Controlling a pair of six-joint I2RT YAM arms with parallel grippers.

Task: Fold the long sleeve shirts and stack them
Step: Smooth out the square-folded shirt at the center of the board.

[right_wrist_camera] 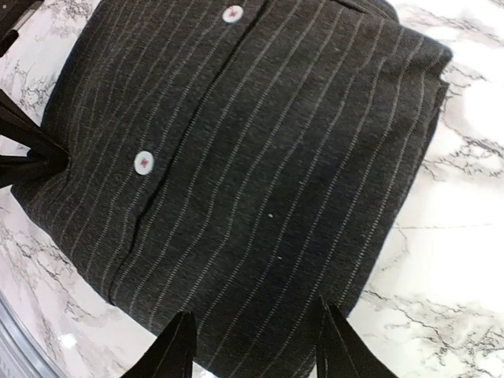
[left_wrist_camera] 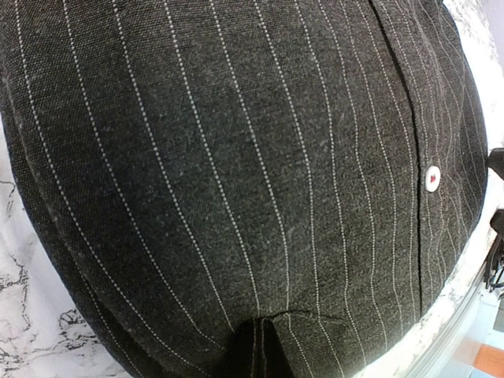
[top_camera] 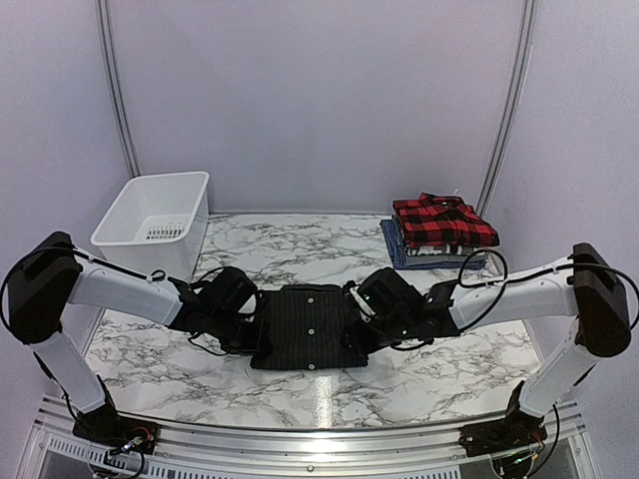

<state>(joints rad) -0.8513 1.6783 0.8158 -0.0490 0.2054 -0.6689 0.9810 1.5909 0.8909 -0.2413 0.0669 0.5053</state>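
A folded black pinstriped long sleeve shirt lies flat at the table's centre, button placket up. My left gripper sits at the shirt's left edge. In the left wrist view the cloth fills the frame, and a fold of it is pinched in the shut left gripper. My right gripper hovers over the shirt's right edge. In the right wrist view it stands open, with the pinstriped cloth lying under the gap. A stack of folded shirts, red-and-black plaid on top, sits at the back right.
A white plastic bin stands at the back left of the marble table. A blue checked shirt shows at the bottom of the stack. A metal rail runs along the near edge between the arm bases.
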